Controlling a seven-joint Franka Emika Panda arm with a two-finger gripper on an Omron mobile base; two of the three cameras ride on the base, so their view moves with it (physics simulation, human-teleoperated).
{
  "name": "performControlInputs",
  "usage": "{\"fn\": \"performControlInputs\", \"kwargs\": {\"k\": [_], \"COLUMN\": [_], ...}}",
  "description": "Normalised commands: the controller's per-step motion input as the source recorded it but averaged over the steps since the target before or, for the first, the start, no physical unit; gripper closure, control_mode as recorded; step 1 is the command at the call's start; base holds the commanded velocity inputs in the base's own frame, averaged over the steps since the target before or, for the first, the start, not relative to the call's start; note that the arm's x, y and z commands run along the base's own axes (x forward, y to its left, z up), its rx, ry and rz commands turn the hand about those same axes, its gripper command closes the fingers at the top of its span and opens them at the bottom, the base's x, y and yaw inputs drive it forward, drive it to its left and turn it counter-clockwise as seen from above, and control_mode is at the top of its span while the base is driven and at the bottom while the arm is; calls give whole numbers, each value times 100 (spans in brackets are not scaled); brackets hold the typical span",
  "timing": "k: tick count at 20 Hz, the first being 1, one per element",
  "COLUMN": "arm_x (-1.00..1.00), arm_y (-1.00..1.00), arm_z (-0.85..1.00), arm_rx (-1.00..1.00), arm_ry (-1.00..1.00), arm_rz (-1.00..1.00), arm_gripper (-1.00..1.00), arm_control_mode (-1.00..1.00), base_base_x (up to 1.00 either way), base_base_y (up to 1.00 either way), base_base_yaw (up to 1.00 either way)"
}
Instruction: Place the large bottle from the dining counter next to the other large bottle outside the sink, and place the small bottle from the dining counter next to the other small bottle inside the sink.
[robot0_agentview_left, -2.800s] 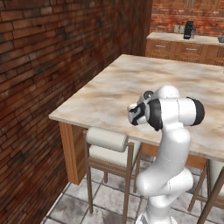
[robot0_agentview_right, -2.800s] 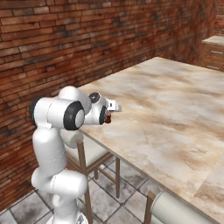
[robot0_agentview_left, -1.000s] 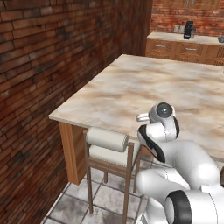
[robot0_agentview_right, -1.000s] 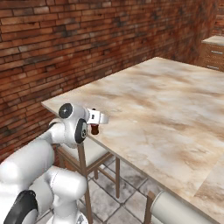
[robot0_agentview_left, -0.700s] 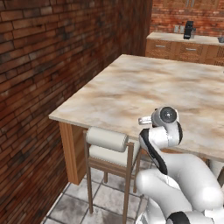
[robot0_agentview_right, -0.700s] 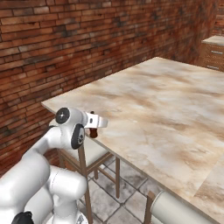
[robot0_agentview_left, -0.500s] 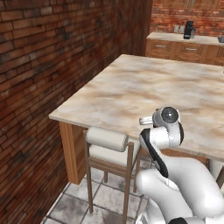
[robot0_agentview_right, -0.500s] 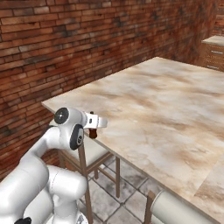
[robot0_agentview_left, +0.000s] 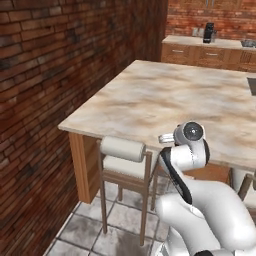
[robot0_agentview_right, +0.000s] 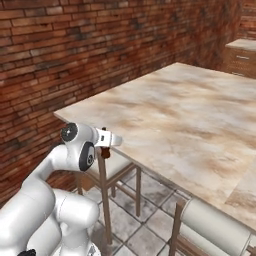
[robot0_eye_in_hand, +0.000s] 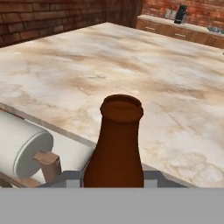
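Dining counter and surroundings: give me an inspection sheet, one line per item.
Surface: dining counter, beige marble pattern, nothing standing on the stretch in view.
Job's things: brown bottle, upright in the hand, open mouth, held off the counter's near edge.
Clutter: nothing seen.
Hand: hand shut on the brown bottle, arm folded low beside the counter.
Cables: nothing seen.
Surroundings: stool with cream cushion tucked under the counter; brick wall alongside; far wooden cabinets carrying a dark appliance.
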Motion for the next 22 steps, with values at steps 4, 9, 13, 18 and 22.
{"fn": "performControlInputs", "kwargs": {"k": [4, 9, 13, 18, 22], "arm_x": [0, 0, 0, 0, 0], "arm_y": [0, 0, 0, 0, 0], "arm_z": [0, 0, 0, 0, 0], "arm_rx": [0, 0, 0, 0, 0], "arm_ry": [0, 0, 0, 0, 0], "arm_rz": [0, 0, 0, 0, 0], "arm_gripper": [100, 100, 100, 100, 100], "arm_control_mode": [100, 100, 100, 100, 100], "base_base_x": [-9, 0, -3, -16, -27], "base_base_y": [0, 0, 0, 15, 48], "base_base_yaw": [-24, -34, -37, -36, -34]}}
